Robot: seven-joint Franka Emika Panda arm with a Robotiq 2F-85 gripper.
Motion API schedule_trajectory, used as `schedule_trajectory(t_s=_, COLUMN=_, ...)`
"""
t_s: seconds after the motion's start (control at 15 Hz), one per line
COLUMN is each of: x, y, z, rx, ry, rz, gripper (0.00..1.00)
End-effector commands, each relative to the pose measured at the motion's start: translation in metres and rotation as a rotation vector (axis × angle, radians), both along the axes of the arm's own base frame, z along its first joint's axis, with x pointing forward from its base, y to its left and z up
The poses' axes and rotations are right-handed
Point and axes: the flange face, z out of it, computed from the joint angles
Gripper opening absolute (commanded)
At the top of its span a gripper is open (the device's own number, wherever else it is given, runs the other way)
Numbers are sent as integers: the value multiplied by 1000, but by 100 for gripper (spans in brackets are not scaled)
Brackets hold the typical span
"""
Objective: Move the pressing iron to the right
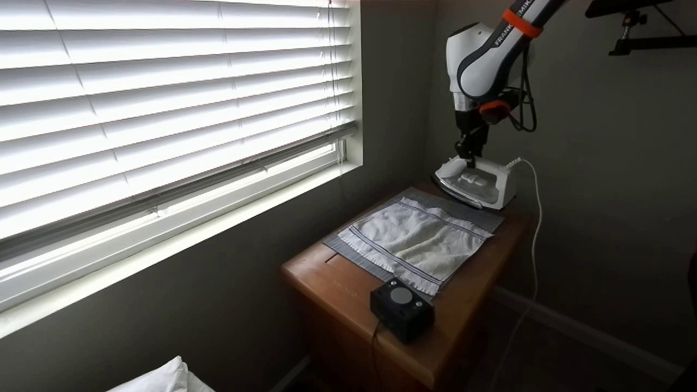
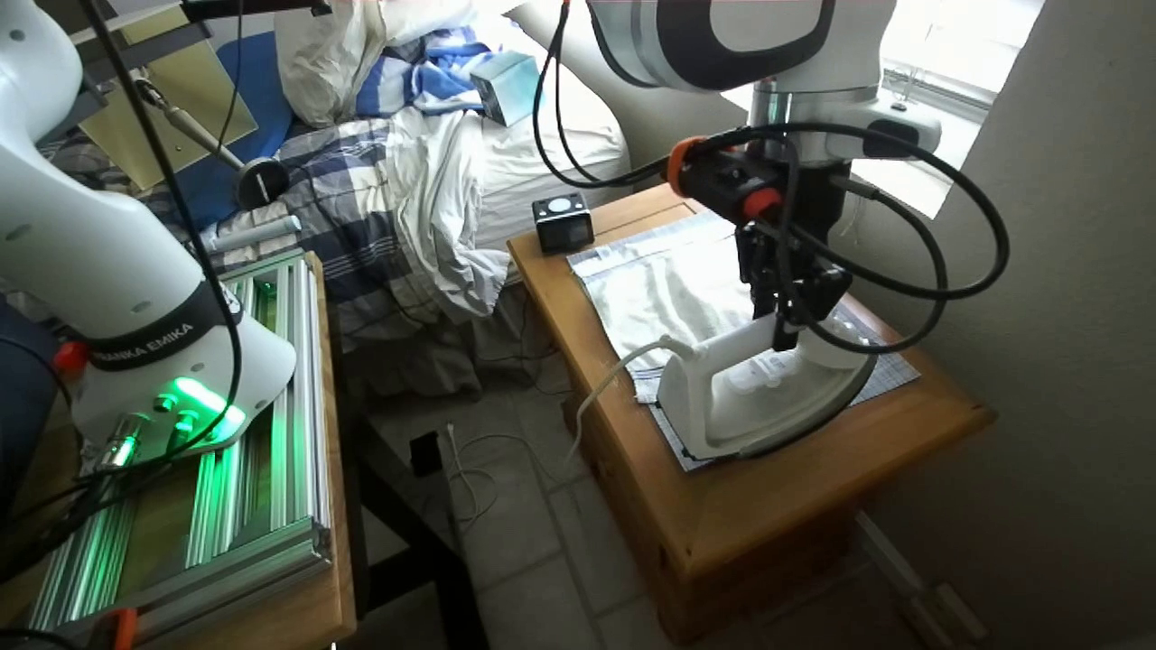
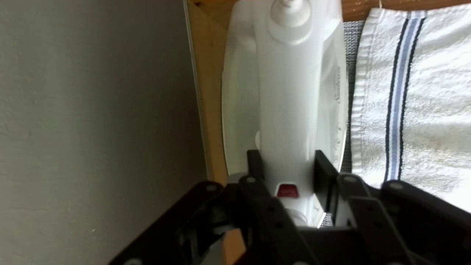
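Observation:
The white pressing iron (image 1: 472,182) is at the far end of the wooden table, over the end of a grey mat (image 1: 356,260). The iron also shows in an exterior view (image 2: 759,388) and in the wrist view (image 3: 288,92). It is level or nearly so; whether its sole touches the table is hard to tell. My gripper (image 3: 288,162) has a black finger pad against each side of the iron's handle, near the red button, and looks shut on it. The gripper also shows from above the handle in both exterior views (image 1: 471,158) (image 2: 784,329).
A white striped towel (image 1: 414,234) lies on the mat beside the iron. A black box device (image 1: 402,313) stands at the opposite end of the table (image 2: 722,515). The iron's white cord (image 1: 536,234) hangs off the table edge. A wall (image 3: 92,129) is close beside the iron.

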Motion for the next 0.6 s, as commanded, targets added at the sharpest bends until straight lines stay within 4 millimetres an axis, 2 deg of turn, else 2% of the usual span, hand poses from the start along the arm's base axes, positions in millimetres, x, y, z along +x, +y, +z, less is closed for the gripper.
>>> schedule_trajectory(t_s=0.0, x=3, y=-10, z=20, rx=58, ry=-35, rz=106, gripper=12)
schedule_trajectory(t_s=0.2, x=5, y=-10, z=17, rx=99, ry=-30, rz=144, gripper=12)
schedule_trajectory(t_s=0.53, x=11, y=-12, z=9, rx=151, ry=-47, rz=80, gripper=12)
